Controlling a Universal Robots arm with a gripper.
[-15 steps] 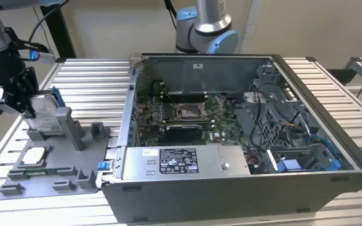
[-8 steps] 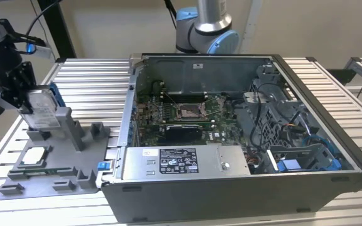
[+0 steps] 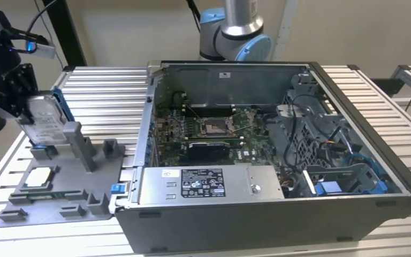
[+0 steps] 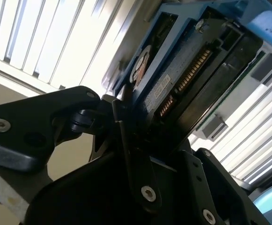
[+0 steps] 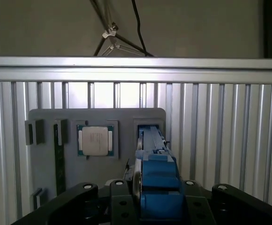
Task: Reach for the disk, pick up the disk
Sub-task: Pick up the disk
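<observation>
At the exterior view's left, the end effector (image 3: pixel 25 101) appears pinched on the upper part of the disk (image 3: pixel 45 126), which stands upright on edge, its lower end at a slot of the grey fixture (image 3: pixel 55 195). That fixture lies on the slatted metal bench (image 3: pixel 102 85) beside an open computer case (image 3: pixel 277 214); a beige wall (image 3: pixel 120 32) stands behind.
</observation>
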